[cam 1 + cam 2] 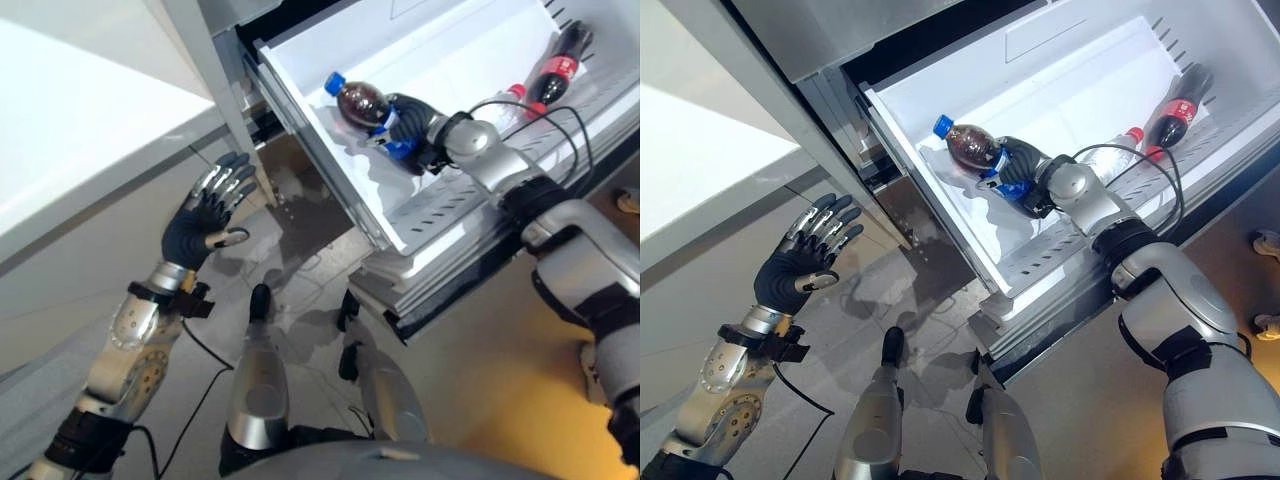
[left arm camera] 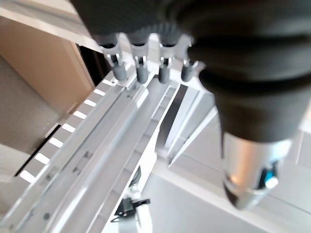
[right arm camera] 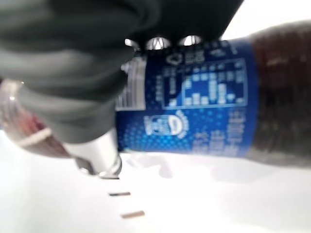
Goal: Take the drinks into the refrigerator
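Now, in the left eye view, the right hand (image 1: 410, 125) reaches into the pulled-out white refrigerator drawer (image 1: 300, 95), fingers wrapped round a blue-labelled cola bottle (image 1: 362, 104) lying on its side with the blue cap toward the drawer's far-left corner. It looks low enough to be set down there, leaving room beside the red-labelled bottle (image 1: 556, 62) at the far end. The left hand (image 1: 205, 215) hangs apart over the floor, fingers spread and holding nothing, probably kept clear of the drawer.

From the right eye view, a clear bottle with a red cap (image 1: 1118, 148) lies just beside the red-labelled one.

Along the left wrist view, straight fingers (image 2: 141, 73) point at the drawer's rails.

Close up in the right wrist view, the hand's fingers and thumb (image 3: 97, 150) clasp the blue label, the drawer's white bottom just beneath.
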